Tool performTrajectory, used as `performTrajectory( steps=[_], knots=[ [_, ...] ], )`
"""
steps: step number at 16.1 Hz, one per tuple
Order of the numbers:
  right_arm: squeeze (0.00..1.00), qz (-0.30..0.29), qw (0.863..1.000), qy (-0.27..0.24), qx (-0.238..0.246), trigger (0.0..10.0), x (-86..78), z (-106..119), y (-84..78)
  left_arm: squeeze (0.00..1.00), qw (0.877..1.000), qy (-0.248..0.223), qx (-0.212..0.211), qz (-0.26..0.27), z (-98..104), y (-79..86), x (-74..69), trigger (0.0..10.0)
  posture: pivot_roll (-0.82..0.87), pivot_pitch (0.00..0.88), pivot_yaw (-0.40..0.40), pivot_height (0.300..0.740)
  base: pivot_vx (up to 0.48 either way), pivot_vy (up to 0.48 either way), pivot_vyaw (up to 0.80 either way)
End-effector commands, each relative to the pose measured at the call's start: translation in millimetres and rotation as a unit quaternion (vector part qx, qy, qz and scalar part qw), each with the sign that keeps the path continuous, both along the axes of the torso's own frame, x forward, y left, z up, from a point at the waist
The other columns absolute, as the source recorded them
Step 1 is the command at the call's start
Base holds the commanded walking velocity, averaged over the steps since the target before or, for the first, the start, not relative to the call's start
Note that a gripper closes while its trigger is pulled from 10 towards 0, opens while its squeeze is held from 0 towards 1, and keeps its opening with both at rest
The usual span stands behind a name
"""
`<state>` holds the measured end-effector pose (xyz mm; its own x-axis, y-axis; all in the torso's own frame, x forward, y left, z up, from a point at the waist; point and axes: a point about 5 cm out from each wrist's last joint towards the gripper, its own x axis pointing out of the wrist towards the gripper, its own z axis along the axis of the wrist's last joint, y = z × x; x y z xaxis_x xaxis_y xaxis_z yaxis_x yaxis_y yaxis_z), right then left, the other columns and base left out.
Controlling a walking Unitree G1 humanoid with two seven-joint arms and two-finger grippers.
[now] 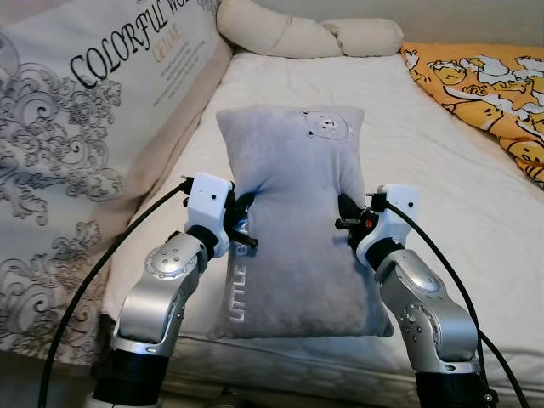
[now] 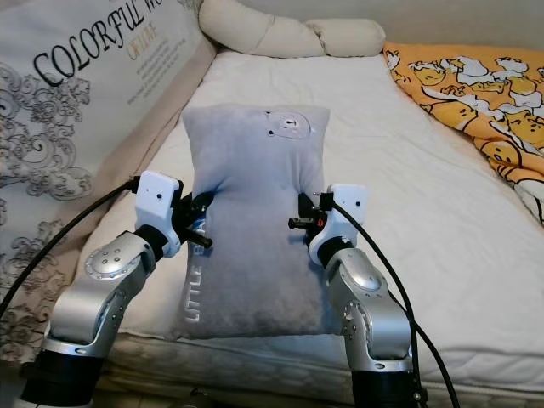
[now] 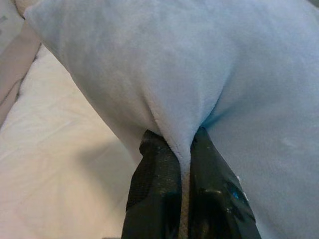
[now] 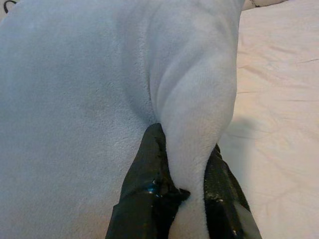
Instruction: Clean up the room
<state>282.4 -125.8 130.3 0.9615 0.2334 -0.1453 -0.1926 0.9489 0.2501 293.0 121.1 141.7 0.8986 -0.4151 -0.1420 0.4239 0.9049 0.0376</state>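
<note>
1 grey pillow (image 1: 293,221) held up above bed (image 1: 425,170) — left claw (image 1: 242,223) & right claw (image 1: 347,217) each pinching its edge.

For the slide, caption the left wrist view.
Left pincer shut on a fold of the grey pillow above the bed.

Pillow (image 1: 293,221) held up above mattress (image 1: 433,195), at near edge, long side upright. Left gripper (image 1: 245,223) pinching pillow's left edge at mid-length; right gripper (image 1: 347,217) pinching pillow's right edge opposite. Printed cushion (image 1: 93,127) left of pillow, leaning along mattress's left side. Bolster (image 1: 306,36) behind pillow, across mattress's far end. Blanket (image 1: 489,89) right of pillow, on mattress's far right part.
</note>
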Motion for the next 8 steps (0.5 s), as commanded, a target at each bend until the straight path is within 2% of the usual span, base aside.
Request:
performTrajectory(
  steps=[1,3,8],
  knots=[
    [0.0,-0.027,1.0,-0.012,-0.007,10.0,0.9,3.6,-9.0,0.0,1.0,-0.02,0.0,0.014,9.7,6.0,1.9,10.0,0.0,0.0,0.067,0.74,0.0,0.3,0.0],
    [0.0,-0.04,0.999,-0.015,-0.021,10.0,1.4,3.7,-11.0,0.0,1.0,-0.018,0.001,0.012,9.0,5.9,0.6,10.0,0.0,0.0,0.066,0.74,0.0,0.304,0.0],
    [0.0,-0.036,0.999,-0.012,-0.016,10.0,1.1,2.9,-9.2,0.0,1.0,-0.013,0.003,0.01,7.3,7.2,-0.6,10.0,0.0,0.0,0.068,0.74,0.0,0.297,0.0]
  ],
)
